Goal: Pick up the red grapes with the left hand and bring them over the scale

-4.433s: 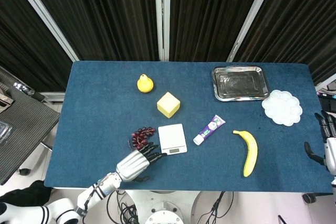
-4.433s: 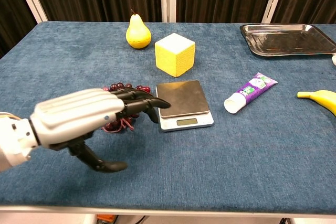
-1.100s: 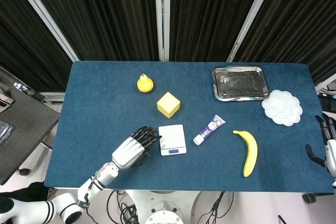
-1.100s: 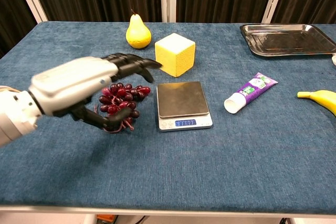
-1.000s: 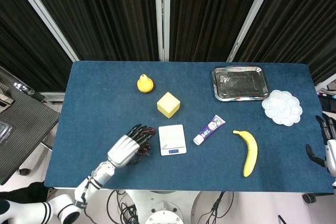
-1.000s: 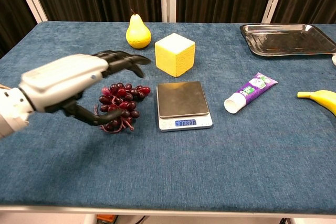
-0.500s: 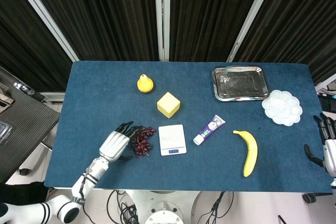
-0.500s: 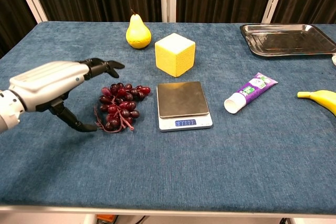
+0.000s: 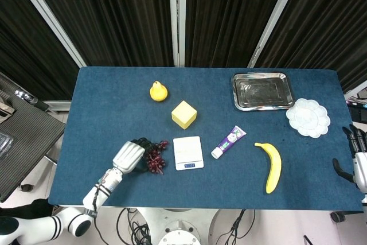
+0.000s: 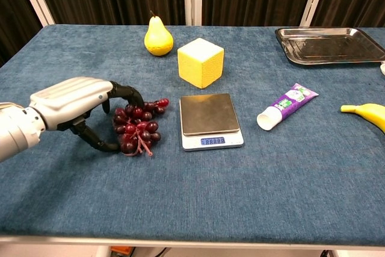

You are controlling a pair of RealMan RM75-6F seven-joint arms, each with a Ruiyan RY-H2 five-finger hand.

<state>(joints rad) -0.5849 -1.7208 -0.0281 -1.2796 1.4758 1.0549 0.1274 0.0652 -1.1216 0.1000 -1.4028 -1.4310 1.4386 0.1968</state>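
Note:
The red grapes (image 9: 155, 157) (image 10: 140, 128) lie on the blue table just left of the small white scale (image 9: 188, 152) (image 10: 209, 118). My left hand (image 9: 129, 156) (image 10: 75, 103) sits at the bunch's left side. Its fingers curl over the top of the bunch and the thumb hooks in at the lower left, so it grips the grapes, which still rest on the cloth. The scale's plate is bare and its display is lit. My right hand (image 9: 356, 160) shows only in the head view at the table's far right edge, fingers apart, holding nothing.
A pear (image 9: 158, 91) (image 10: 158, 37) and a yellow cube (image 9: 183, 114) (image 10: 200, 62) stand behind the scale. A purple tube (image 9: 228, 142) (image 10: 286, 106) and a banana (image 9: 273, 166) lie to its right. A metal tray (image 9: 262, 90) and white palette (image 9: 308, 117) sit at the back right.
My left hand drew back left off the scale, then came down beside the grapes and closed its fingers and thumb around the bunch. The scale display lit up. The right hand stayed put.

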